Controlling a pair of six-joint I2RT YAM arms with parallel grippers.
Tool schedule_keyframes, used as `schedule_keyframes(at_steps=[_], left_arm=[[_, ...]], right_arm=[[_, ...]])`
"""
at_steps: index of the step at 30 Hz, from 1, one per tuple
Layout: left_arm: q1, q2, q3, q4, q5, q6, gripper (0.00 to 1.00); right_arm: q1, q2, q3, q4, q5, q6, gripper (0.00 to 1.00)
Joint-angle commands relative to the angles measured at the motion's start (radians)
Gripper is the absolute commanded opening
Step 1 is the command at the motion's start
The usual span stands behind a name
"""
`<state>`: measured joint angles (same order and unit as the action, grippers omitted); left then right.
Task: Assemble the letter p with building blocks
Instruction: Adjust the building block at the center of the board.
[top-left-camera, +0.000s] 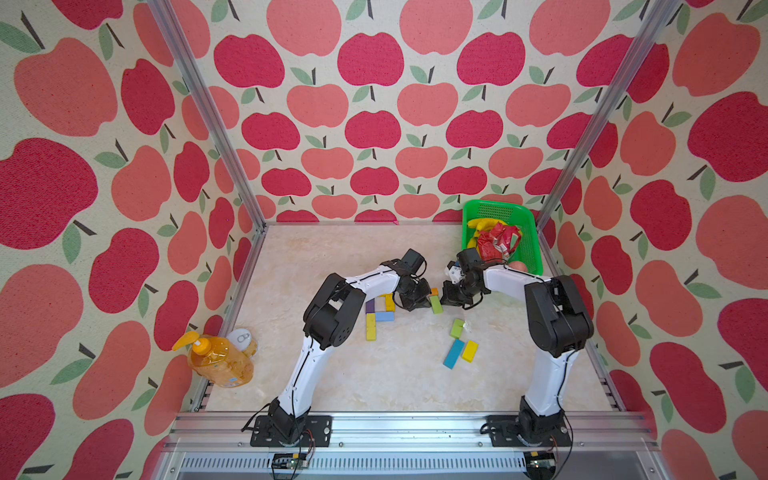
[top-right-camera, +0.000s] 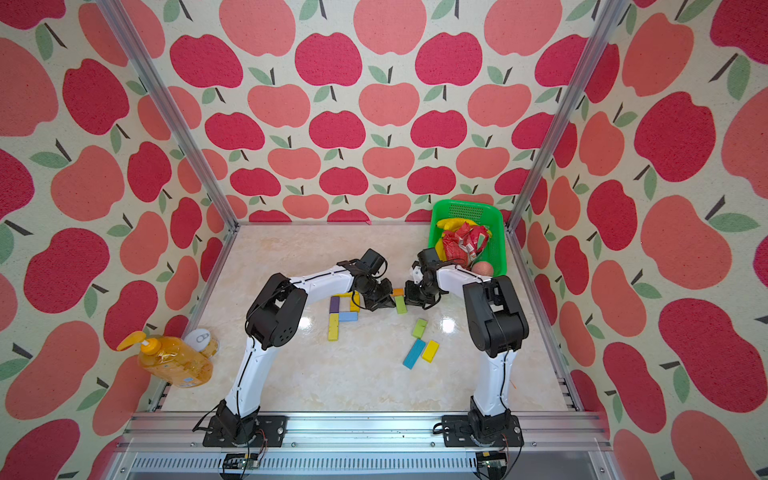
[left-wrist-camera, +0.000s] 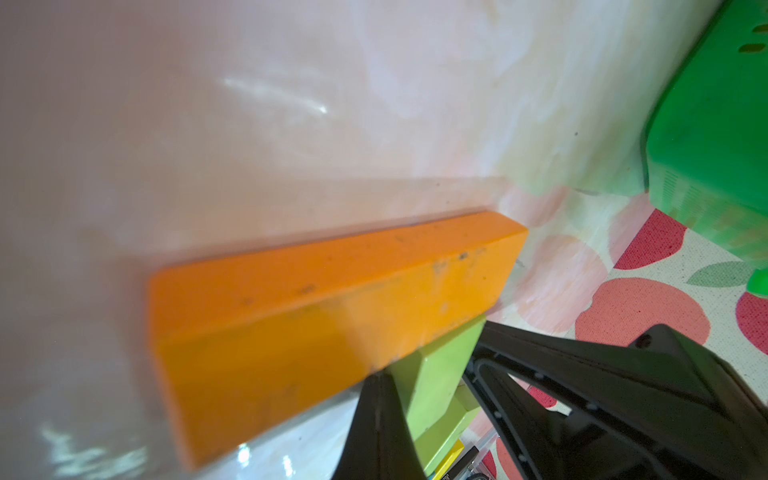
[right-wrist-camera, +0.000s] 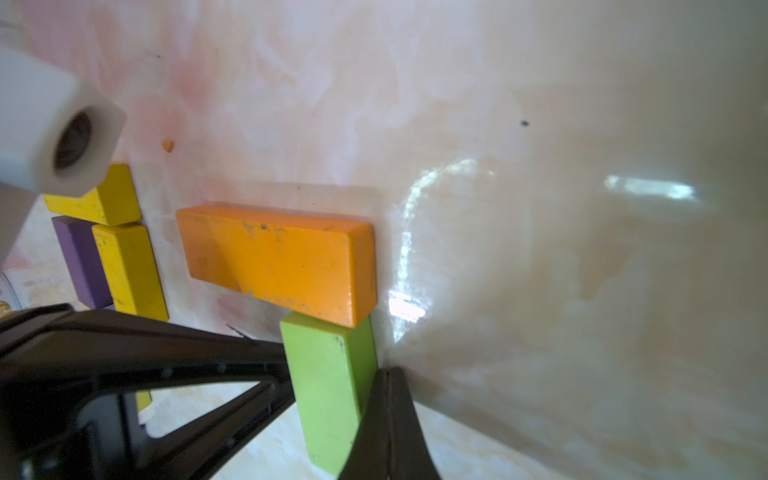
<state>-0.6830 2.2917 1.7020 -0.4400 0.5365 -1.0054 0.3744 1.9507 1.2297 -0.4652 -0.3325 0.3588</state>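
A short orange block (top-left-camera: 434, 291) (right-wrist-camera: 278, 257) lies with a light green block (top-left-camera: 436, 305) (right-wrist-camera: 328, 382) butted end-on against it. My left gripper (top-left-camera: 428, 301) (left-wrist-camera: 380, 380) is shut, its joined fingertips against one long side of the light green block (left-wrist-camera: 440, 374). My right gripper (top-left-camera: 444, 301) (right-wrist-camera: 388, 374) is also shut and rests against the opposite side. Neither holds anything. To their left lies a figure of butted yellow, purple and light blue blocks (top-left-camera: 378, 311) (top-right-camera: 343, 309), partly under the left arm.
Loose light green (top-left-camera: 457, 328), blue (top-left-camera: 454, 353) and yellow (top-left-camera: 470, 350) blocks lie nearer the front. A green basket (top-left-camera: 532, 237) with bananas and a red packet stands at the back right. An orange bottle (top-left-camera: 220, 361) and a can (top-left-camera: 241, 337) sit front left.
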Motion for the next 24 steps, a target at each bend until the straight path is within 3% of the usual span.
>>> schedule_keyframes(at_steps=[1, 24], left_arm=[[0.011, 0.043, 0.021, -0.020, -0.022, -0.001, 0.00], [0.014, 0.024, 0.019, -0.022, -0.032, 0.006, 0.00]], right_arm=[[-0.019, 0.020, -0.047, -0.073, 0.070, -0.023, 0.00], [-0.030, -0.033, -0.081, -0.079, 0.109, -0.026, 0.01]])
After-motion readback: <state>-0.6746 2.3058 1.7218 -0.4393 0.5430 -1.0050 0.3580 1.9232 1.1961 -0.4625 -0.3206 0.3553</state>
